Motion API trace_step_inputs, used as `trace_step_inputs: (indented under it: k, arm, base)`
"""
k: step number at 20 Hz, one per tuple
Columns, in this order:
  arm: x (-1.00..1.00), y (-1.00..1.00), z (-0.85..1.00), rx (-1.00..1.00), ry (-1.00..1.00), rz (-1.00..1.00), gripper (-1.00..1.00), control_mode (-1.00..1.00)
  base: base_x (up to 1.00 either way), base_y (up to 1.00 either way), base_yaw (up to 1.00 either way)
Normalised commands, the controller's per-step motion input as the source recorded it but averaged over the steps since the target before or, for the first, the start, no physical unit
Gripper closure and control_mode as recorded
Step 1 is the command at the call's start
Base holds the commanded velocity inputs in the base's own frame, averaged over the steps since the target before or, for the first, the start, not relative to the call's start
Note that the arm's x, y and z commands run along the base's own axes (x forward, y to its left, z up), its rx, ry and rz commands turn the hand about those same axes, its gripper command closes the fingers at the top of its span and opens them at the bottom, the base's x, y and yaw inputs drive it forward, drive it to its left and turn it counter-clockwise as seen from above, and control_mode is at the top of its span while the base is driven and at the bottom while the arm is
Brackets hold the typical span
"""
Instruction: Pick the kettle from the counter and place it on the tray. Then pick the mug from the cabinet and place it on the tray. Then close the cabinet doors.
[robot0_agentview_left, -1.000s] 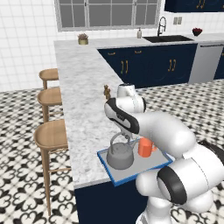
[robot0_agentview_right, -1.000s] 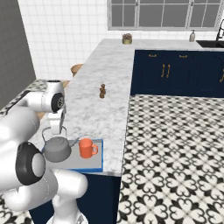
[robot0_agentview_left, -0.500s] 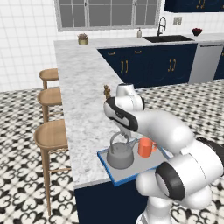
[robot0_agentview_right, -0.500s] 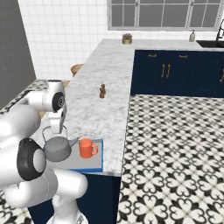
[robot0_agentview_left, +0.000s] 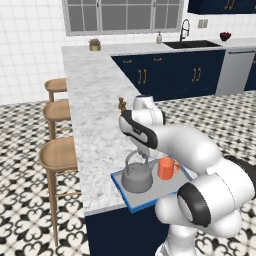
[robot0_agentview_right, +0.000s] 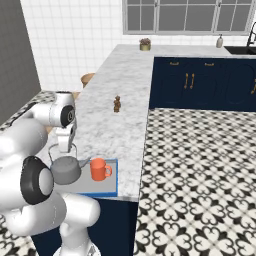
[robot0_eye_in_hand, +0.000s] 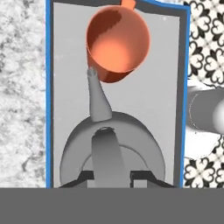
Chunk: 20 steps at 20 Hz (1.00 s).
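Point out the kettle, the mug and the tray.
kettle (robot0_agentview_left: 136, 178), left base view, on its rounded grey body.
mug (robot0_agentview_right: 98, 169), right base view, on its orange side wall.
tray (robot0_eye_in_hand: 49, 109), hand view, on its blue rim along the counter side.

kettle (robot0_agentview_left: 136, 178): I read no lettering on it
mug (robot0_agentview_left: 167, 168): plain, no print
tray (robot0_agentview_left: 124, 190): no label I can read

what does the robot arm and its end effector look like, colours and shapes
The arm is glossy white with rounded, bulbous links and dark grey to black bands and discs at the joints. No cables or markings show. The end effector has two small dark finger tips, blocky and flat-topped.
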Motion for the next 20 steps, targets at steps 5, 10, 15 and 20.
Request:
trace_step_inputs:
  k: [5,10,15,20]
  arm:
    - [-0.46,0.00,-0.52,0.00,0.00,-0.02,1.00,-1.00]
    - [-0.25,0.00,-0.39,0.00,0.00,-0.06,-1.00,-1.00]
    - [-0.01,-0.02,-0.09,0.03,0.03,-0.05,-1.00,-1.00]
    - [0.00,-0.08,0.10,0.04,0.05,-0.06,-1.00,-1.00]
  base:
    - [0.00,0.00,0.00]
    - [0.00,0.00,0.00]
    - [0.00,0.00,0.00]
    - [0.00,0.00,0.00]
